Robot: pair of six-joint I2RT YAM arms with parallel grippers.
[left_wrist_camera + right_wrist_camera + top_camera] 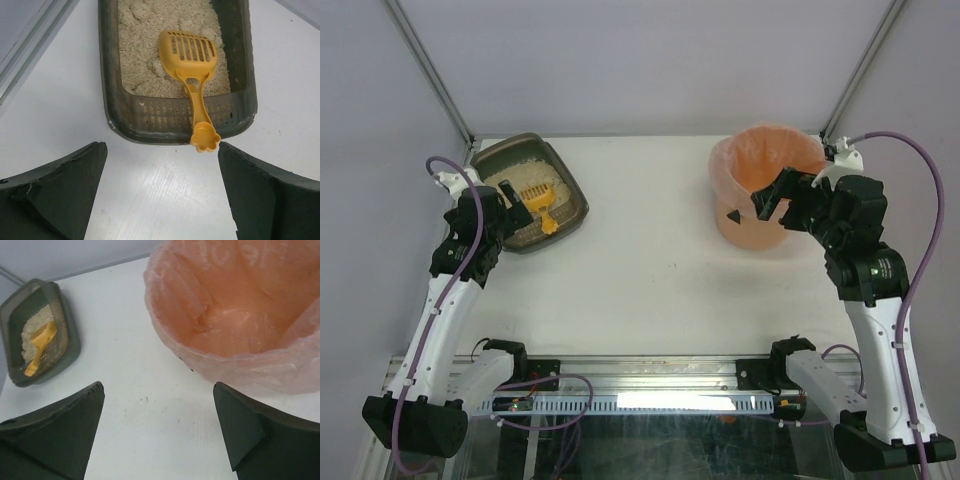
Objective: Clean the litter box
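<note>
The litter box [576,196] [244,95] [70,340], a shallow dark tray of beige litter, lies at the table's back left. A yellow slotted scoop [538,199] [192,65] [39,347] rests in it, handle over the near rim. My left gripper [510,207] [162,150] hovers open just in front of that rim, the paw-shaped handle end close to its right finger. My right gripper [767,203] [159,387] stands open beside the orange bag-lined bucket [765,180] [235,320], holding nothing.
White table top [650,260] stretches between tray and bucket. Metal frame posts [430,75] rise at the back corners, and purple cables loop off both arms.
</note>
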